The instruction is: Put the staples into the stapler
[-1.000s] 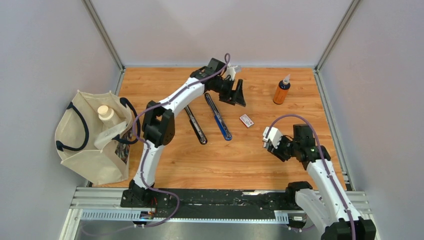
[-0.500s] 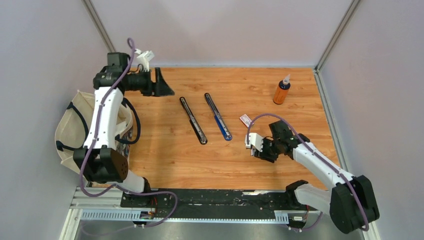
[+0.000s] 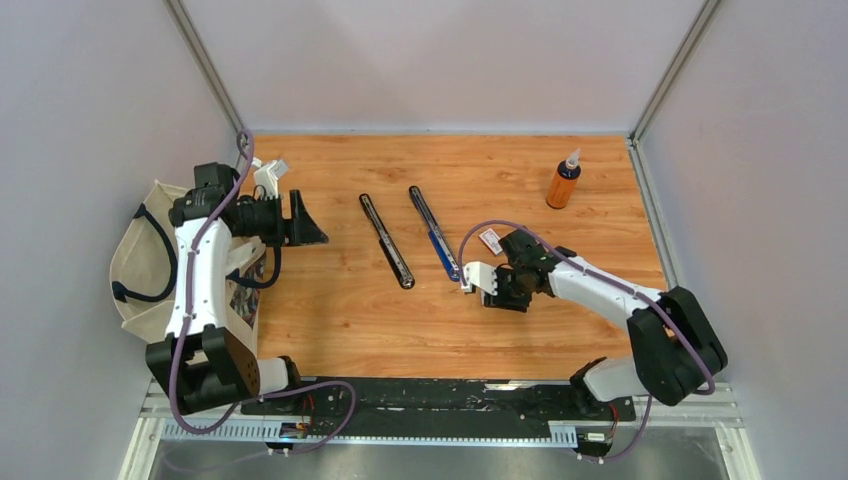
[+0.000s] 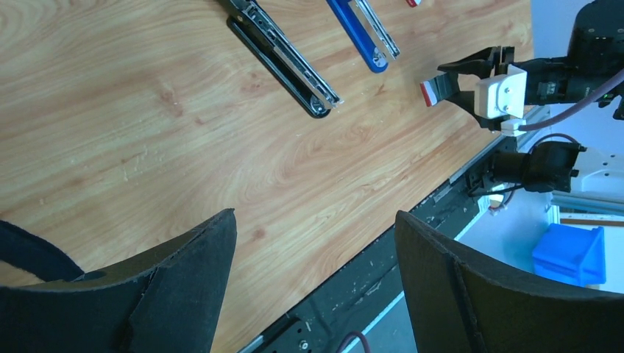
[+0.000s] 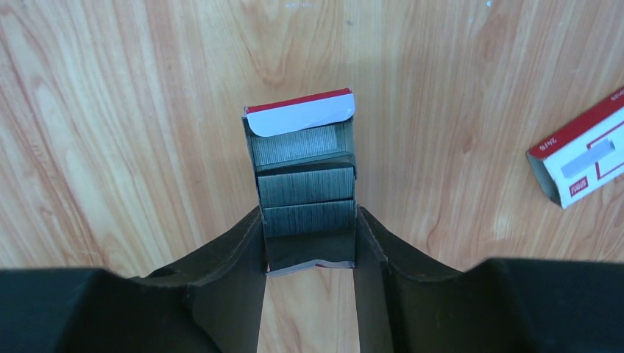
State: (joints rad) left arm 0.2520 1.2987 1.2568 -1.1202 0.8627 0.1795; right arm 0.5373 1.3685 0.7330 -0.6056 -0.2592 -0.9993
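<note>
Arms: since a second ago the left arm [image 3: 200, 270] has swung from the far middle of the table [image 3: 340, 320] to its left edge, and the right arm [image 3: 600, 290] has reached in toward the centre.
Table: wooden top.
Tote bag [image 3: 140, 285]: cream, slumped at the left edge beside the left arm.
Left gripper [image 4: 315, 220]: jaws spread wide, holding nothing, over bare wood.
Right gripper [image 5: 309, 220]: jaws narrowed onto the long sides of the staples tray [image 5: 305, 173].
Black stapler [image 3: 386, 240], blue stapler [image 3: 436, 232]: opened flat, side by side, mid-table.
Orange bottle [image 3: 563, 183]: upright, far right.
Staples tray: open-topped, grey strips inside, red-edged flap at its far end, near the blue stapler's near tip.
Box sleeve [image 3: 491, 240]: white and red, flat on the wood, apart from the tray.
</note>
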